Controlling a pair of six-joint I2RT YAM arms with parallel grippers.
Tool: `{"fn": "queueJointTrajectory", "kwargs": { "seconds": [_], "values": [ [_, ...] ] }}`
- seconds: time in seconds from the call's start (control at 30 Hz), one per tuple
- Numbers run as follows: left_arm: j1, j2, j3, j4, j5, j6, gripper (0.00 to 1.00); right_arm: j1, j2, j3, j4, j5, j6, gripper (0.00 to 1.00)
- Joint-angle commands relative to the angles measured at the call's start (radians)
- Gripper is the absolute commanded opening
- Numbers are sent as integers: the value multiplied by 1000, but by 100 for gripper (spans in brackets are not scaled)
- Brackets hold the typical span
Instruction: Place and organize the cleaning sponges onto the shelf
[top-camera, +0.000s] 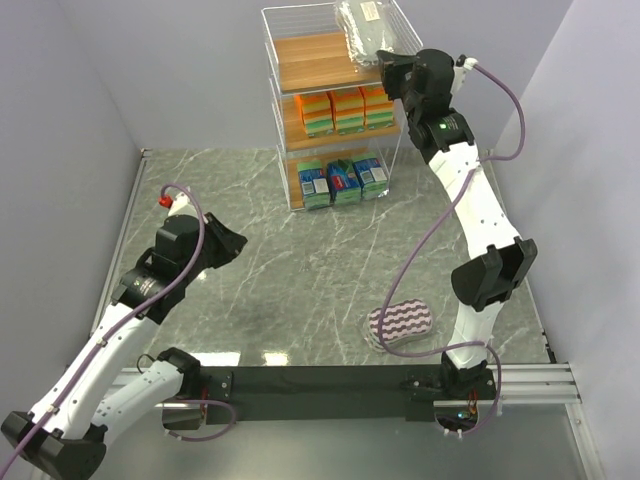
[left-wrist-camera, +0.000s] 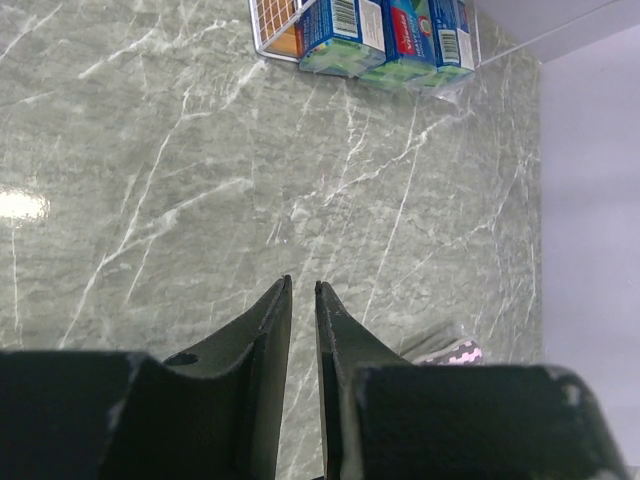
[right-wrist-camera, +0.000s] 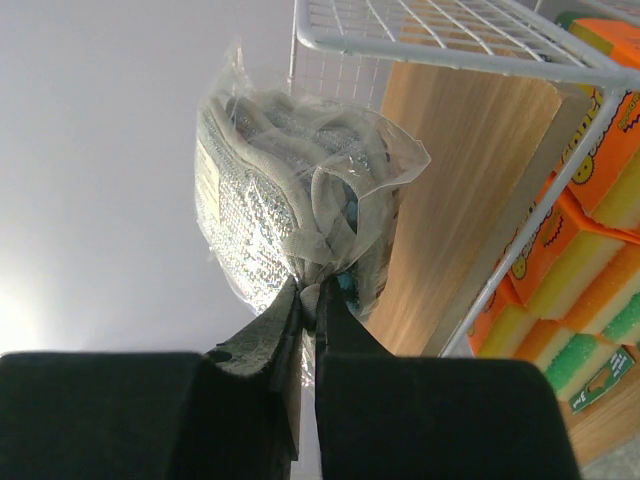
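Shelf: the white wire shelf (top-camera: 271, 95) stands at 12 o'clock of the marble table (top-camera: 300, 270), close to the far wall. It has three brown wooden tiers.

Silvery-grey pack: the silvery-grey pack (top-camera: 364, 28) in clear wrap is at the top tier, on its 3 o'clock side. In the right wrist view the silvery-grey pack (right-wrist-camera: 265, 200) hangs just beside a white corner post of the shelf (right-wrist-camera: 294, 60). I cannot tell if it already rests on the wood.

Right gripper: the right gripper (top-camera: 388, 62) is raised at the top tier. Its jaws are clamped on the crumpled edge of the wrap, seen closely at the right gripper (right-wrist-camera: 308, 285).

Orange-yellow packs: three orange-yellow packs (top-camera: 346, 108) stand side by side on the middle tier. The right wrist view shows the orange-yellow packs (right-wrist-camera: 590, 235) at 3 o'clock, behind the wire.

Blue-green packs: three blue-green packs (top-camera: 343, 181) stand in a row on the lowest tier, touching each other. The left wrist view shows them at 12 o'clock (left-wrist-camera: 385, 30).

Purple-white pack: the oval purple-white pack (top-camera: 400, 324) lies flat on the table at 5 o'clock, near the right arm's base and well apart from the shelf.

Left gripper: the left gripper (top-camera: 236, 245) hovers over the table at 9 o'clock. Its fingertips (left-wrist-camera: 278, 300) are almost together, with only a thin slit between them and nothing held.
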Motion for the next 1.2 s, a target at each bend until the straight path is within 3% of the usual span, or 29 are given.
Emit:
{"fn": "queueJointTrajectory", "kwargs": {
  "seconds": [0.0, 0.1, 0.2, 0.43, 0.5, 0.53, 0.7, 0.9, 1.0, 1.1, 1.13, 1.17],
  "values": [
    [2, -1, 10, 12, 13, -3, 22, -6, 18, 49, 5, 46, 11, 6],
    [2, -4, 12, 8, 9, -1, 22, -6, 24, 61, -14, 58, 13, 7],
    [4, -1, 12, 8, 10, 0, 22, -8, 19, 49, -17, 67, 24, 17],
    [2, 4, 13, 1, 12, 2, 22, -6, 9, 44, 17, 77, -2, 65],
    [4, 2, 16, 0, 9, 3, 22, -6, -8, 37, 42, 80, -25, 68],
    [2, 4, 19, 0, 6, 3, 22, -5, -17, 26, 57, 83, -30, 76],
    [2, 7, 16, 3, 4, -1, 22, -6, -102, -58, 118, 71, -59, 83],
    [4, 11, 6, 24, 1, -10, 22, -3, -306, -325, 235, 8, -137, 86],
    [4, 27, 0, 49, 13, -9, 23, 28, -459, -532, 302, 3, -292, 91],
    [2, 51, -13, 80, 53, 2, 24, 46, -588, -707, 260, -8, -445, 98],
    [2, 57, -23, 101, 62, 6, 25, 45, -612, -782, 196, -20, -470, 99],
    [2, 71, -33, 116, 81, 13, 34, 44, -661, -827, 184, -85, -546, 100]
  ]
}}
